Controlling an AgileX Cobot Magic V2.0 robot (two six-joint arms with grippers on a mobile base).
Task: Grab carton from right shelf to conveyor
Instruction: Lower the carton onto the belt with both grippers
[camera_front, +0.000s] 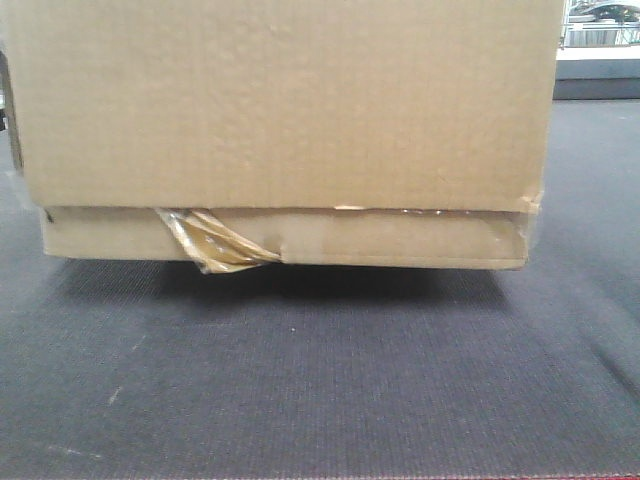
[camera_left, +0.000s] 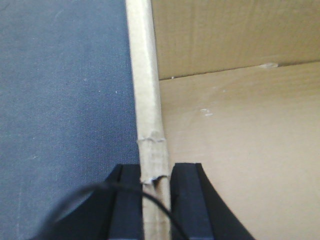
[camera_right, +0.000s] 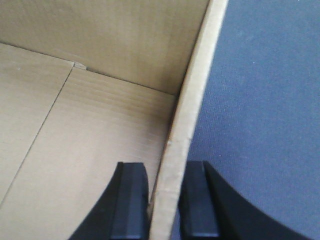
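A brown cardboard carton (camera_front: 285, 110) fills the front view, its near bottom flap sagging with loose torn tape (camera_front: 210, 242), just above a dark grey carpeted surface (camera_front: 320, 380). In the left wrist view my left gripper (camera_left: 156, 200) is shut on the carton's left wall (camera_left: 147, 100), one finger outside, one inside. In the right wrist view my right gripper (camera_right: 165, 205) is shut on the carton's right wall (camera_right: 192, 110) the same way. The carton is open on top and looks empty inside. Neither gripper shows in the front view.
The dark grey carpeted surface spreads under and around the carton on both sides (camera_left: 65, 100) (camera_right: 265, 100). A pale ledge with a railing (camera_front: 598, 60) shows at the far top right. A red strip (camera_front: 400, 476) runs along the bottom edge.
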